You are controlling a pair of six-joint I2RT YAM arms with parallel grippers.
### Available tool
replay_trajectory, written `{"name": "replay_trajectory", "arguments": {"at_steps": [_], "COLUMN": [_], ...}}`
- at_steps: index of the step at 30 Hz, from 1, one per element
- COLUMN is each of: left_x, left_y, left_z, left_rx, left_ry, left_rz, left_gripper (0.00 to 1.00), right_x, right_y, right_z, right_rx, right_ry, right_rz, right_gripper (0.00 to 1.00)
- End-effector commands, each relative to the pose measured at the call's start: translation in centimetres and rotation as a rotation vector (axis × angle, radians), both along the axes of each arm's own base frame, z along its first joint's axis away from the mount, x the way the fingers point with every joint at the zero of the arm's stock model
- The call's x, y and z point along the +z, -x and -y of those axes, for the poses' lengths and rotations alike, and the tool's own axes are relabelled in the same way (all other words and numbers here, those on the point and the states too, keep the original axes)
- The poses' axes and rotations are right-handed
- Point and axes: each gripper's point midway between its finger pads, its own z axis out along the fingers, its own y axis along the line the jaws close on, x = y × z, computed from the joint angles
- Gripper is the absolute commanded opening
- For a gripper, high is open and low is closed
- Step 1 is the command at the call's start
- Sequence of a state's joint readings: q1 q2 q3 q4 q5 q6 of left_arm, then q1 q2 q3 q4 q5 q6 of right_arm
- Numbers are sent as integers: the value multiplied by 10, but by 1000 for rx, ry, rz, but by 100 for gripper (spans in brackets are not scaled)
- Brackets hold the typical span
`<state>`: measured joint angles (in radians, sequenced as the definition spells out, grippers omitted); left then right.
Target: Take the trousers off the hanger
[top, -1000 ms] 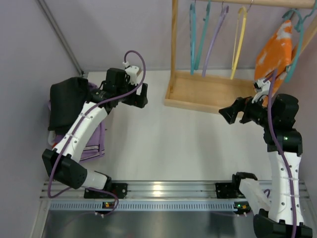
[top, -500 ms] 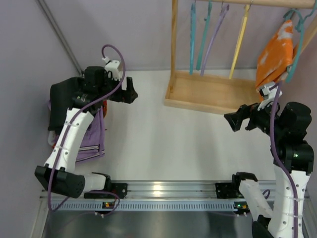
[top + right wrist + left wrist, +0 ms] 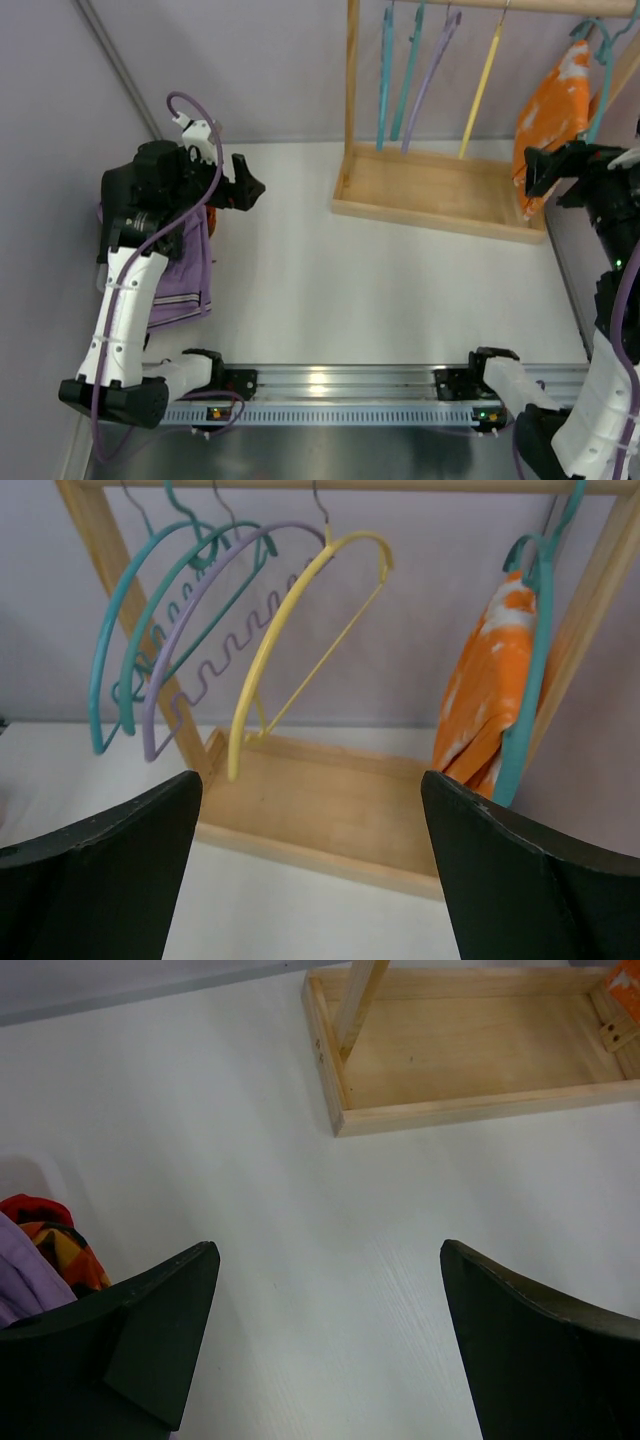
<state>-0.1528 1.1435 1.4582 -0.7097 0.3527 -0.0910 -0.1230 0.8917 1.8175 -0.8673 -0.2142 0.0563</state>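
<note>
Along the near edge of the table (image 3: 400,300), a metal rail (image 3: 330,382) carries both arm bases; small lights glow on it, orange at left and green at right, and any lettering there is too small to read. Further back on the left, a purple cloth (image 3: 185,285) lies under a black cloth (image 3: 125,205), both partly covered by the left arm. The left gripper (image 3: 328,1260) hangs above bare tabletop with its fingers spread wide and nothing between them. A red-and-orange patterned cloth (image 3: 62,1242) peeks in at the left wrist view's edge, mostly cut off.

At the far right, the right gripper (image 3: 310,790) is also spread wide and holds nothing, facing the wooden rack (image 3: 430,185). From the rack's bar hang two teal hangers (image 3: 110,660), a wavy purple hanger (image 3: 195,650) and a yellow hanger (image 3: 290,630). Rightmost is the hanger (image 3: 535,680), with the trousers (image 3: 485,695) draped over it, hanging near the rack's right post. From above, the right gripper hides part of their middle, and the frame's right edge cuts off much of that arm.
</note>
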Motion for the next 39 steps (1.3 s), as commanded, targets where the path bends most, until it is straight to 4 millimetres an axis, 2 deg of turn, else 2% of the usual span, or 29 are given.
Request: {"name": "replay_trajectory", "arguments": {"at_steps": [1, 2, 3, 4, 5, 6, 7, 8, 9, 10, 11, 12, 14, 15, 18, 19, 24, 31, 39], "left_x": [31, 32, 33, 33, 33, 32, 33, 32, 30, 29, 28, 27, 27, 28, 28, 27, 19, 24, 24], "left_y": [3, 5, 7, 8, 9, 11, 12, 14, 16, 17, 18, 19, 20, 21, 22, 22, 24, 25, 20], "left_z": [3, 3, 1, 1, 0, 0, 0, 1, 1, 3, 3, 3, 2, 2, 1, 1, -1, 2, 3], "left_rx": [-18, -19, -13, -10, -9, -8, -11, -12, -14, -20, -19, -20, -16, -19, -12, -9, 2, -14, -11], "left_ry": [56, 57, 56, 57, 57, 58, 61, 64, 72, 77, 80, 83, 84, 87, 94, 94, 88, 104, 110], "left_rz": [65, 67, 73, 76, 76, 77, 79, 76, 68, 63, 61, 59, 62, 64, 68, 66, 57, 59, 48], "left_gripper": [98, 98, 98, 98, 98, 98, 98, 98, 98, 98, 98, 98, 98, 98, 98, 98, 98, 98, 98], "right_x": [16, 13, 15, 29, 21, 21, 32, 21, 24, 26, 28, 30, 33, 35, 31, 22, 23, 7, -6], "right_y": [-38, -56, -63, -62, -81, -87, -87, -105, -106, -115, -118, -115, -119, -117, -122, -129, -140, -169, -200], "right_z": [26, 29, 32, 34, 39, 46, 47, 52, 71, 74, 81, 103, 113, 126, 135, 141, 137, 152, 136], "right_rx": [-118, -121, -131, -137, -143, -163, -154, -143, -182, -145, -138, -183, -172, -198, -132, -110, 45, 56, 94], "right_ry": [-16, -20, -21, -17, -16, -14, -9, -31, -49, -64, -87, -97, -103, -107, -151, -183, -322, -433, -448], "right_rz": [-20, -51, -58, -29, -74, -85, -61, -110, -107, -104, -98, -93, -88, -77, -82, -97, -79, -112, -136], "right_gripper": [92, 91, 91, 91, 91, 91, 91, 91, 91, 91, 91, 91, 89, 89, 88, 88, 84, 78, 76]}}
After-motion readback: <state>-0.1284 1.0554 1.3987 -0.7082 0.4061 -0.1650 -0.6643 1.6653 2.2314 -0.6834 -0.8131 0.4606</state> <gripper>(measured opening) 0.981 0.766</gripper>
